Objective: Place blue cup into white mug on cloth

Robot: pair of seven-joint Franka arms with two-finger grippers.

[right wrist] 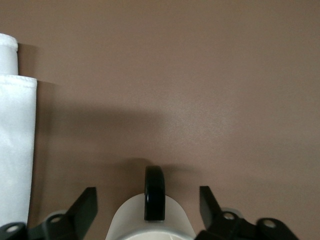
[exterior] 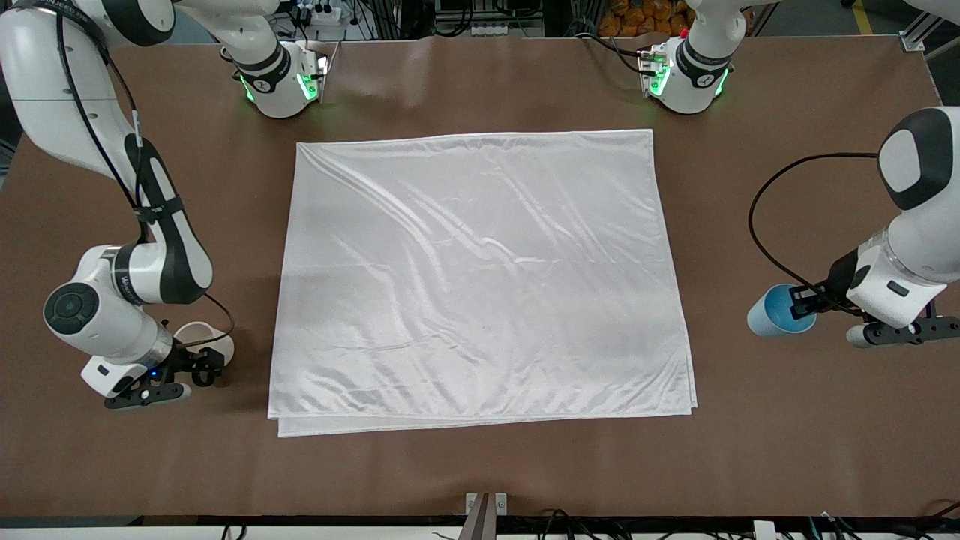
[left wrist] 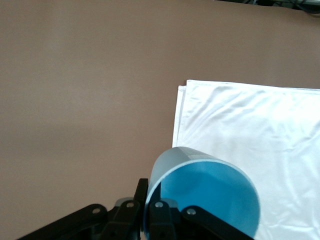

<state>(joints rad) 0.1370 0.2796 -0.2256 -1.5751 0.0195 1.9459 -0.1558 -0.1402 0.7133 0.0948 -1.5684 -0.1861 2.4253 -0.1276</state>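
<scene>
White cloth [exterior: 480, 277] bare, left pincer [exterior: 804, 301] pinching blue cup [exterior: 772, 311], right pincer [right wrist: 147, 200] spread astride white mug [right wrist: 152, 220].

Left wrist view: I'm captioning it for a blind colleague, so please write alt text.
The left gripper is clamped on the rim of the blue cup, which is tilted to show its bright blue inside. Past it are the brown table and a corner of the white cloth.

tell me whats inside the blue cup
The blue cup shows only its bright blue inner wall; the bottom is out of view. The left hand grips its rim.
</scene>
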